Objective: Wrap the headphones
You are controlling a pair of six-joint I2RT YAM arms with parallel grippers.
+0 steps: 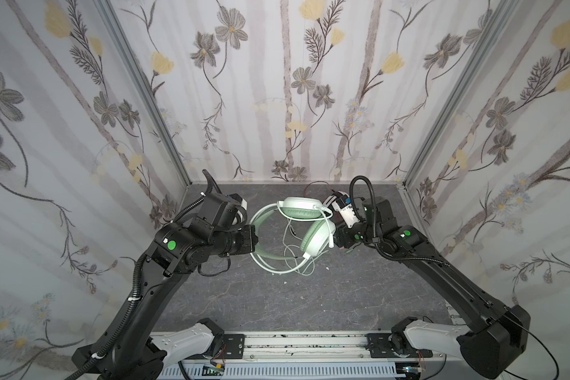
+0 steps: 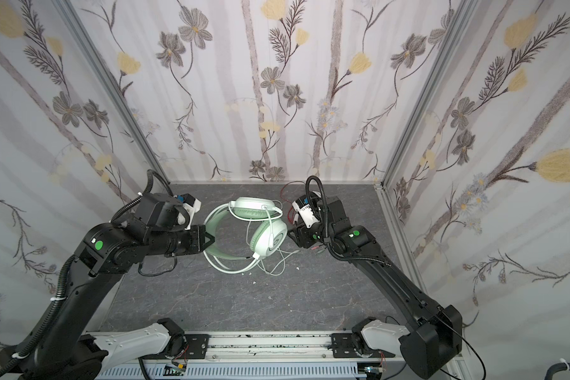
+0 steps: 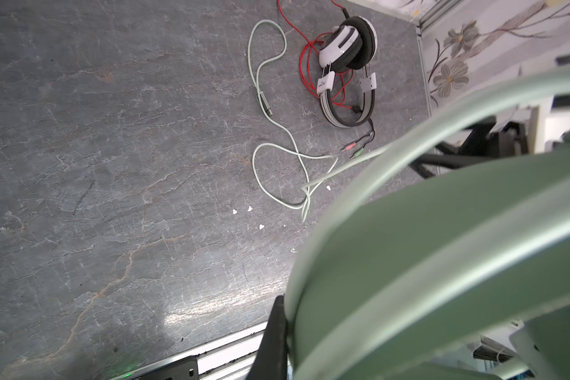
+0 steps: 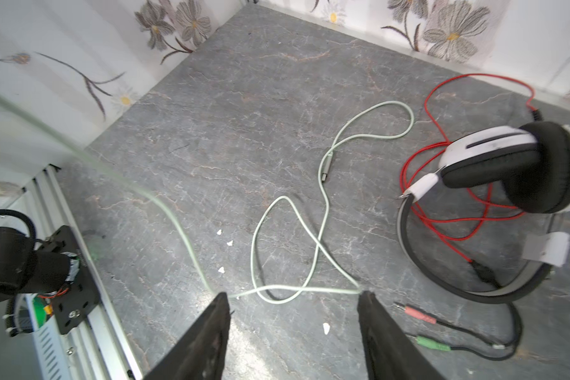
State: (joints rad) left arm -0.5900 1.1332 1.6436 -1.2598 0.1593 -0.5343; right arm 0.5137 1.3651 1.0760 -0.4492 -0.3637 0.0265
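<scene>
- Mint-green headset hangs above the middle of the grey stone-look table in both top views; headband to the left, ear cups to the right
- left gripper clamped shut on the headset's headband; the band fills the left wrist view close up
- pale green-white cord drops from the headset and lies in loose loops on the table; plug end flat on the table
- right gripper high over the table, jaws apart, gripping nothing; a stretch of the pale cord runs across below the fingertips
- white-and-black headset lies on the table near the back right corner; thin red cord tangled around it; pink and green plugs just beside it, near the right gripper
</scene>
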